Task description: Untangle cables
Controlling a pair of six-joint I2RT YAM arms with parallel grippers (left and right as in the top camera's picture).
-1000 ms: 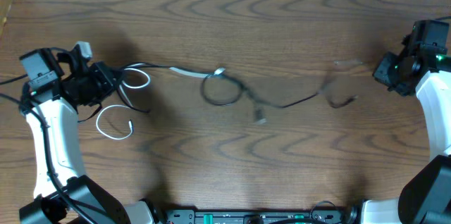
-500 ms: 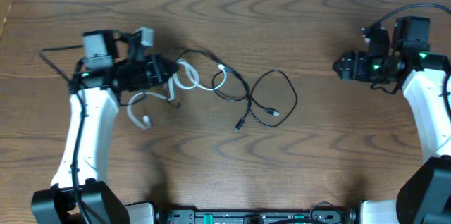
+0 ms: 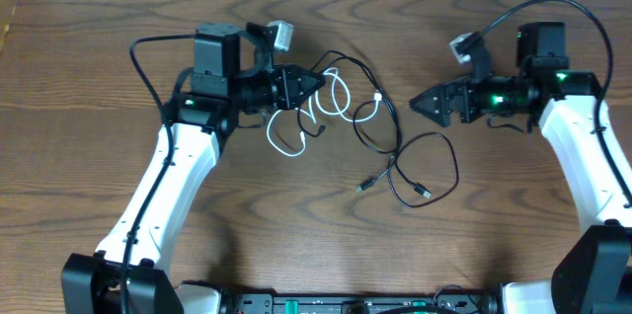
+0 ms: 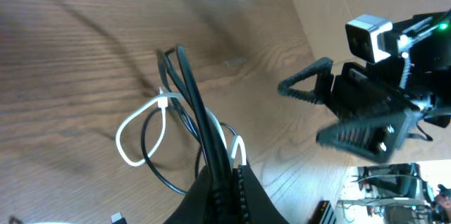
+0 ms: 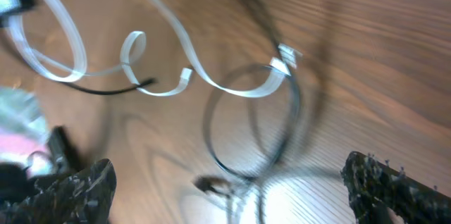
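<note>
Two arms flank the tangled cables (image 3: 367, 115) mid-worktop (image 3: 316, 245). Left gripper (image 3: 316, 86) jaws pinch a black-and-white bundle. Right gripper (image 3: 423, 107) jaws gape wide, empty. Likely next: right grips a loose strand.

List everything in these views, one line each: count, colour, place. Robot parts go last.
table: one, brown wood grain, fills the overhead view.
white cable: apparently one, white, looped at centre-left, right by the left gripper's tips.
black cable: at least one, exact count unclear, black, tangled through the white loops and trailing in a loop toward the right front.
left gripper: one, black, centre-left, shut on black cable strands.
right gripper: one, black, right of the tangle, jaws open, holding nothing.
left arm: one, white with black joints, left side.
right arm: one, white with black joints, right side.
</note>
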